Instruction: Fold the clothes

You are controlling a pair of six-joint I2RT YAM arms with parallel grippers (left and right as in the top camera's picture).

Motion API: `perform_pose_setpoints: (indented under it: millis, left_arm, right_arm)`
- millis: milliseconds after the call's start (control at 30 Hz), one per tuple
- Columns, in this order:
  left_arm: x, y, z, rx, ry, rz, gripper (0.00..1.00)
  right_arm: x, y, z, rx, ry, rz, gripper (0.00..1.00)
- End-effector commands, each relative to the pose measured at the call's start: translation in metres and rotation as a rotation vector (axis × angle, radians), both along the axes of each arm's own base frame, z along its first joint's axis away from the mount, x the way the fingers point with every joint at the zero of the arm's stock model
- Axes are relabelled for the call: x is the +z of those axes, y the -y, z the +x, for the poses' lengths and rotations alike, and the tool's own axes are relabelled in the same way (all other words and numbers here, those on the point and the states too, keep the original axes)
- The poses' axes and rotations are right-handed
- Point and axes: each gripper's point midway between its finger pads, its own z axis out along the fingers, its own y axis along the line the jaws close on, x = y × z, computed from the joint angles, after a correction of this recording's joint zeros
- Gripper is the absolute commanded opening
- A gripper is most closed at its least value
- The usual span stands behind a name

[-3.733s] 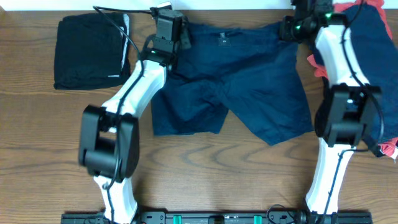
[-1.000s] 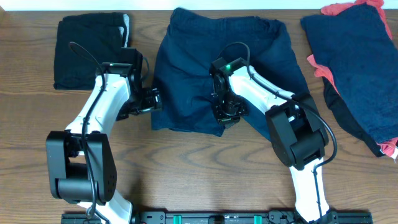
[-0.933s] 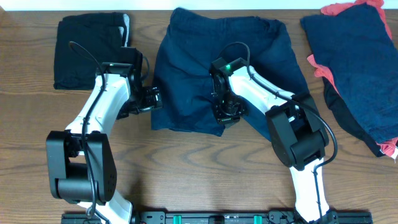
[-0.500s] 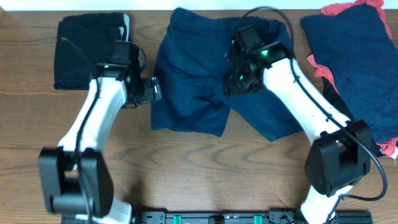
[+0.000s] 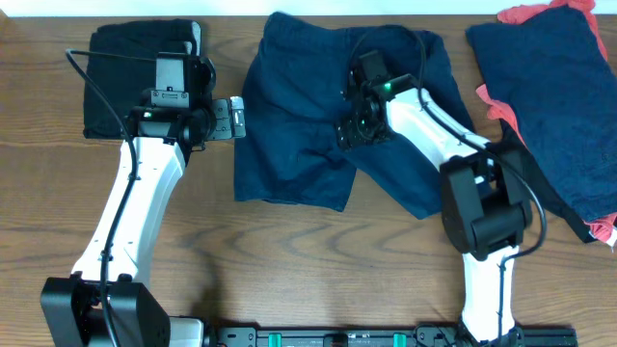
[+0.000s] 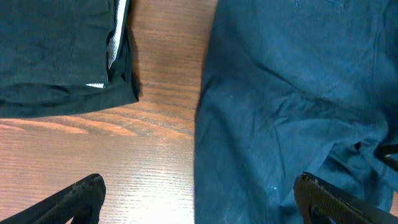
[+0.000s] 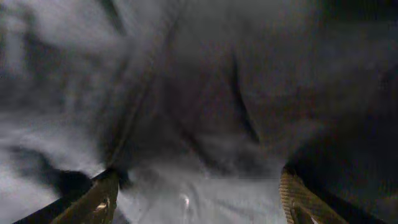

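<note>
The clothes in play are navy blue shorts [image 5: 308, 125], spread flat at the middle back of the table with both legs toward the front. My left gripper [image 5: 231, 118] hovers open over the shorts' left edge. In the left wrist view its fingertips [image 6: 81, 196] stand wide apart, over bare wood on one side and navy fabric [image 6: 292, 93] on the other. My right gripper [image 5: 359, 125] is low over the shorts' crotch. Its fingers [image 7: 93, 202] are spread wide above blurred dark cloth [image 7: 205, 112] and grip nothing.
A folded black garment [image 5: 135, 77] with a pale stripe [image 6: 115, 37] lies at the back left. A pile of navy and coral-red clothes [image 5: 549, 96] sits at the right edge. Bare wooden table [image 5: 318, 260] runs along the front.
My right gripper has opened and moved from the shorts' right waistband corner forward toward the crotch. My left gripper has shifted toward the front and opened.
</note>
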Motion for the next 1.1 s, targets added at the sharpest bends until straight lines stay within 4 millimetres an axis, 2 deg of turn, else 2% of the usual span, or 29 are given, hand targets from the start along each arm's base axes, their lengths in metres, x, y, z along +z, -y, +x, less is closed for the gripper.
perform_pose_setpoints:
  millis: [0, 133, 233, 400, 500, 600, 667, 733, 833, 933, 1000, 1067]
  left_arm:
    - [0.0, 0.002, 0.002, -0.041, 0.007, 0.018, 0.98]
    - [0.001, 0.002, 0.004, -0.044, 0.014, 0.019, 0.98]
    - [0.002, 0.002, 0.006, -0.044, 0.024, 0.019, 0.98]
    - [0.004, 0.002, 0.009, -0.044, 0.038, 0.018, 0.98]
    - [0.004, 0.002, 0.009, -0.05, 0.041, 0.022, 0.98]
    - [0.004, 0.002, 0.009, -0.071, 0.043, 0.036, 0.98]
    - [0.004, 0.002, 0.009, -0.087, 0.042, 0.047, 0.98]
    - [0.004, 0.002, 0.009, -0.103, 0.044, 0.057, 0.98]
    - [0.005, 0.002, 0.011, -0.128, 0.056, 0.075, 0.98]
    - [0.006, 0.0, 0.012, -0.143, 0.063, 0.097, 0.98]
    - [0.007, -0.002, 0.014, -0.134, 0.069, 0.098, 0.98]
    - [0.007, -0.007, 0.015, -0.122, 0.072, 0.098, 0.98]
  right_arm:
    - [-0.023, 0.017, -0.006, 0.001, -0.034, -0.1, 0.82]
    - [-0.038, 0.052, -0.007, -0.024, -0.062, -0.23, 0.88]
    - [-0.047, 0.076, 0.001, -0.024, -0.055, -0.285, 0.92]
    - [-0.064, 0.111, 0.035, 0.047, 0.026, -0.307, 0.96]
    - [-0.075, 0.132, 0.063, 0.129, 0.111, -0.321, 0.99]
    - [-0.073, 0.153, 0.081, 0.147, 0.169, -0.334, 0.99]
    - [-0.057, 0.156, 0.084, 0.128, 0.168, -0.311, 0.99]
    - [-0.027, 0.146, 0.086, 0.113, 0.166, -0.234, 0.99]
    - [0.032, 0.118, 0.086, 0.1, 0.187, -0.087, 0.99]
    - [0.093, 0.083, 0.077, 0.133, 0.226, 0.054, 0.99]
    - [0.123, 0.06, 0.071, 0.161, 0.263, 0.108, 0.99]
    - [0.141, 0.038, 0.064, 0.181, 0.294, 0.13, 0.99]
